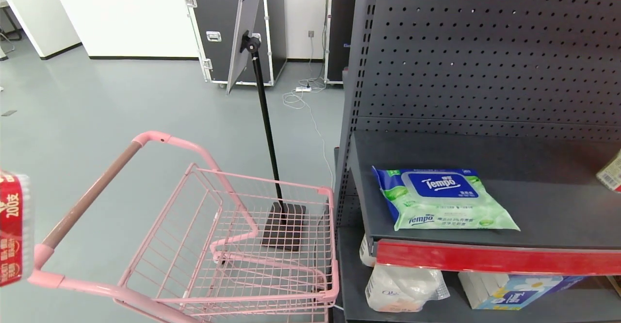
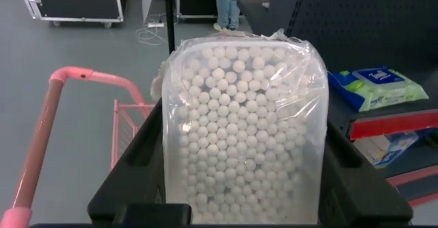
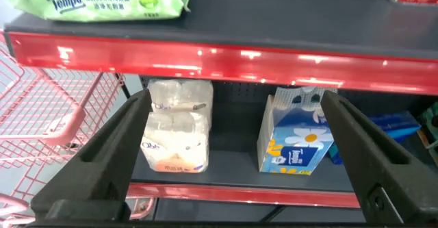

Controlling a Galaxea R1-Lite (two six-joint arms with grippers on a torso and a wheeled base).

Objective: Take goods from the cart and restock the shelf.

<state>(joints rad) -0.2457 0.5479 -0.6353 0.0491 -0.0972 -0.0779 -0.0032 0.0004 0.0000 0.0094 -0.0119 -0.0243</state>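
My left claw (image 2: 244, 118) is clamped on a clear pack of cotton swabs (image 2: 246, 125), 1 finger against each side, and in the head view its red label (image 1: 13, 226) shows at the far left edge of the frame, next to the near end of the handle (image 1: 87, 197) of the pink cart (image 1: 271, 180). The shelf (image 1: 558, 201) takes up the right half of that frame; on its upper board a green-and-blue pack of wet wipes (image 1: 444, 199) lies flat toward the left end, and a small pack (image 1: 612, 172) sits at the right edge. My right claw (image 3: 236, 98) is spread wide with nothing between its 2 fingers, hanging in front of the red edge strip (image 3: 205, 53) and facing the lower level, where a pack of white tissue (image 3: 176, 125) and a blue tissue box (image 3: 298, 142) stand near each other but apart. I judge the picking done for this item and the carrying step in hand: the swabs are off the cart and not yet on the shelf. The next move calls for swinging my left arm toward the right of the frame, over the cart's far rim and the red strip, to the bare stretch of board between the wipes and the small pack, then lowering until the pack rests on the board before I spread my fingers. The wrap looks thin and slick, so I would hold it firmly without crushing it.
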